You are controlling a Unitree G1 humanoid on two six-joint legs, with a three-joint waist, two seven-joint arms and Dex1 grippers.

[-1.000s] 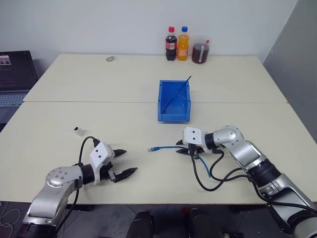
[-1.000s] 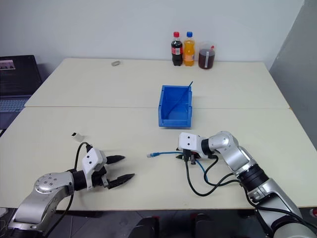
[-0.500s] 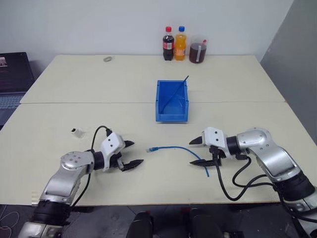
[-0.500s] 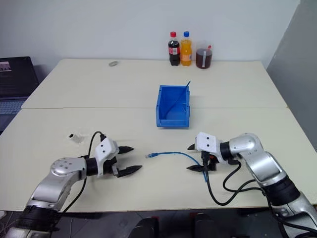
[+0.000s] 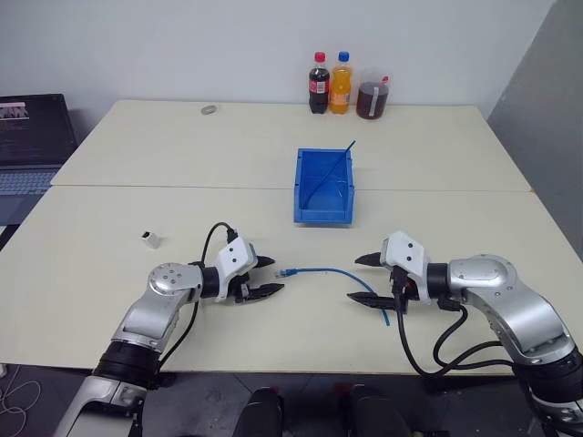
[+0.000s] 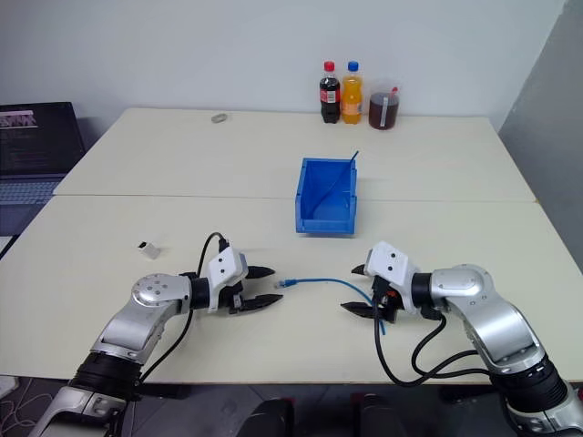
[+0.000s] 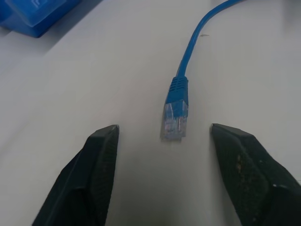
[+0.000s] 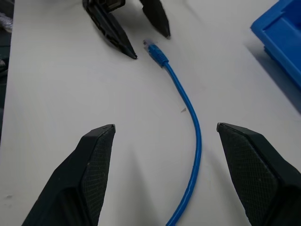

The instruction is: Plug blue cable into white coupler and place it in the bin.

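The blue cable lies loose on the table in a shallow curve, its clear plug pointing left. My left gripper is open at that plug end, one finger on each side of the plug and neither touching it. My right gripper is open near the cable's other end, with the cord lying on the table between its fingers, untouched. The white coupler sits alone further left on the table. Behind the cable stands the blue bin, open-topped.
A dark blue strand leans inside the bin. Two bottles and a jar stand at the back edge, with a small ring to their left. A laptop sits far left. A black cable loops under my right arm.
My right gripper opened, let go of the cable and drew back to the right. My left gripper moved right up to the plug end and narrowed its jaws.
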